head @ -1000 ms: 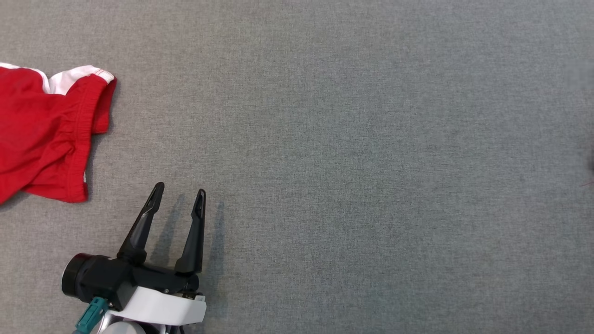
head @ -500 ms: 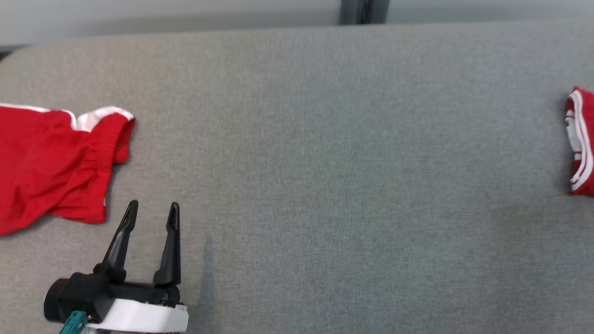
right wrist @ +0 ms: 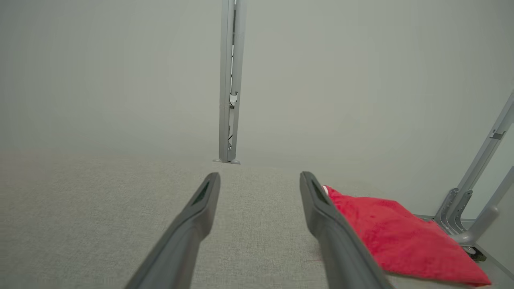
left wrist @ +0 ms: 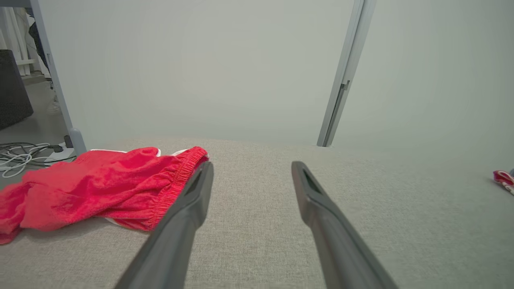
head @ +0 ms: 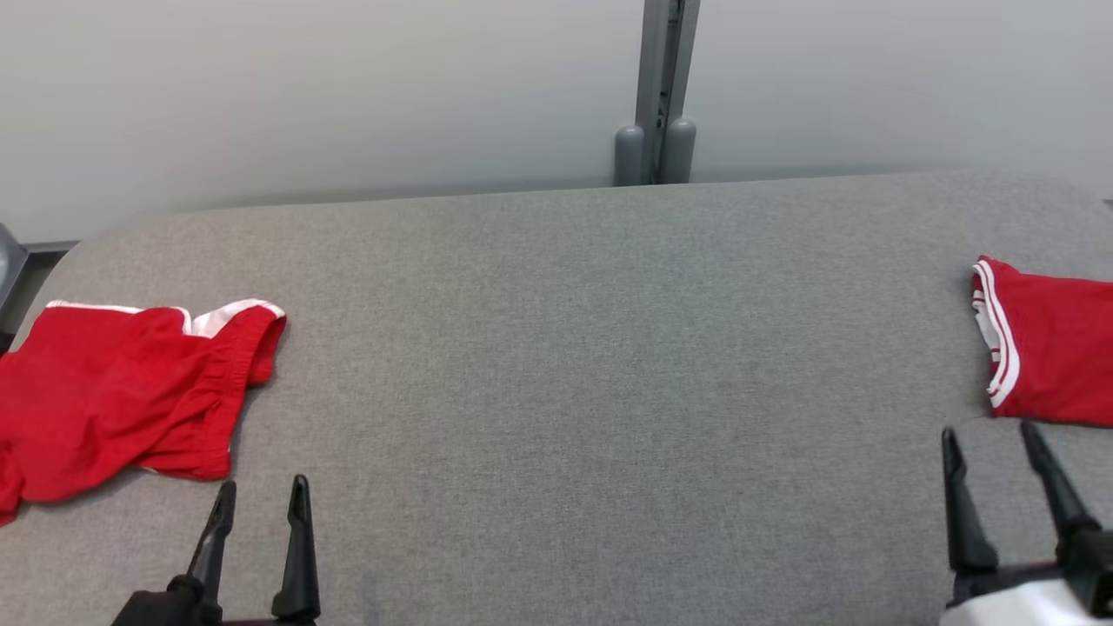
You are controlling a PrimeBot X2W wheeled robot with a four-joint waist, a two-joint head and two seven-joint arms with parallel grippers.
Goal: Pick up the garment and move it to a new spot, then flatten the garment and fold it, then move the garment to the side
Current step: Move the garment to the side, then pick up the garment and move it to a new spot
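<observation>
Head view has tilted up, bringing the right hand (head: pixel 986 429) in. It and the left hand (head: pixel 263 483) are spread, empty. Crumpled garment (head: pixel 130 391) lies left on the counter (head: pixel 591 348), folded garment (head: pixel 1052 356) right.
Left wrist view: crumpled garment near-left.
Right wrist view: folded garment just beside the hand. Risk: a careless sweep snags it, undoing the fold.

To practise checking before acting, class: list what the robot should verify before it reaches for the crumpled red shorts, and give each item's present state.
1. Left pincer open and empty: ok.
2. Right pincer open, holding nothing: ok.
3. Crumpled red cloth shorts with white trim lie on the grey fabric tabletop, just ahead of the left pincer and untouched: ok.
4. Shorts flattened: not ok; they are bunched and creased.
5. Folded red garment with white stripes lies at the right side, not gripped: ok.
6. Shorts wholly on the tabletop: cannot tell; their left end runs out of the head view.
</observation>
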